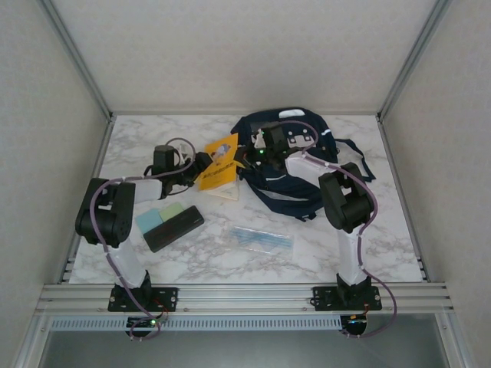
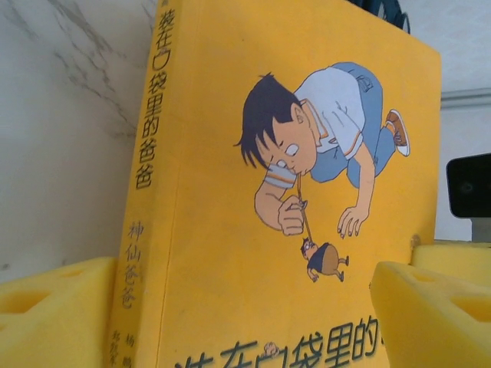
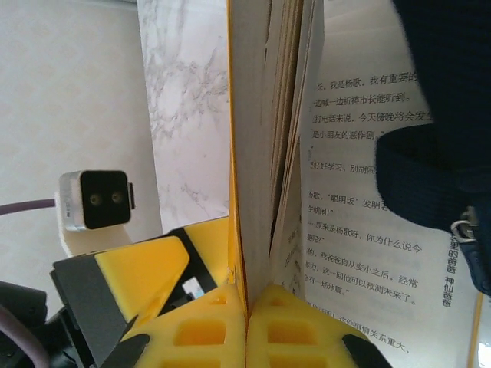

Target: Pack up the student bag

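yellow book [image 2: 291, 192] pinched at cover edge by r gripper [image 3: 245, 307], pads closed on it. l gripper [image 2: 242, 307] spread wide, book framed btwn fingers. student bag [image 1: 284, 192] seen just beside.

Right gripper [image 3: 245, 310]: yellow foam pads pressed together, pinching cover edge of yellow-covered paperback book [image 3: 265, 138]. Pages fanned apart; printed Chinese page lies open to right. Dark navy fabric backpack [image 3: 445, 107] overlaps page at upper right, small metal zip ring [image 3: 462, 230] at its edge. White grey-veined marble tabletop [image 3: 184, 115] behind book. Lower left: another yellow foam pad on black mount [image 3: 142, 272], white boxy camera [image 3: 96, 199] above it.
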You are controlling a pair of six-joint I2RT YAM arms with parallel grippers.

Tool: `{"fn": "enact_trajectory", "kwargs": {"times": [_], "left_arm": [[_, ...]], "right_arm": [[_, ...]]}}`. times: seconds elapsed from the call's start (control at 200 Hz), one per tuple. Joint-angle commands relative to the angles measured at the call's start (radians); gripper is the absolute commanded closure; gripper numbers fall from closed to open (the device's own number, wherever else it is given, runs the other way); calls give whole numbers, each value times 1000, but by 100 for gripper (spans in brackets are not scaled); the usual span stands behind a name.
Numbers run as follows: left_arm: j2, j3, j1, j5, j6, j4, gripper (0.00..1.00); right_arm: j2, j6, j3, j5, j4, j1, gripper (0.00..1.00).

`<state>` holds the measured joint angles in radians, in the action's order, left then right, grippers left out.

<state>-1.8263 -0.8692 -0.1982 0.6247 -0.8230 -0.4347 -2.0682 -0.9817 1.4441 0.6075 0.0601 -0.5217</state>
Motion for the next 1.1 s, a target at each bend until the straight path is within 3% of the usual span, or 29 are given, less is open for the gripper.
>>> {"fn": "enact_trajectory", "kwargs": {"times": [0.0, 0.19, 0.315, 0.43, 0.626, 0.796, 0.941, 1.056, 1.096], "left_arm": [[-34, 0, -21, 63, -82, -129, 21], [-18, -6, -33, 79, -108, -156, 48], [-4, -11, -38, 100, -136, -178, 56], [4, -28, -49, 120, -147, -176, 56], [11, -54, -77, 146, -150, -175, 48], [35, -63, -95, 163, -147, -171, 49], [49, -74, -99, 157, -116, -115, 65], [65, -84, -100, 133, -71, -39, 100], [77, -91, -98, 119, -51, -1, 100]], "right_arm": [[66, -20, -23, 62, 108, 1, 100], [65, -37, -66, 56, 142, 21, 100], [65, -39, -89, 46, 152, 33, 100], [62, -37, -106, 38, 158, 37, 100], [54, -12, -108, 14, 118, 38, 100], [45, 35, -104, -31, 42, 40, 100], [33, 30, -105, -31, 50, 39, 100], [32, 22, -96, -29, 54, 40, 100], [35, 14, -95, -30, 55, 38, 100]]}}
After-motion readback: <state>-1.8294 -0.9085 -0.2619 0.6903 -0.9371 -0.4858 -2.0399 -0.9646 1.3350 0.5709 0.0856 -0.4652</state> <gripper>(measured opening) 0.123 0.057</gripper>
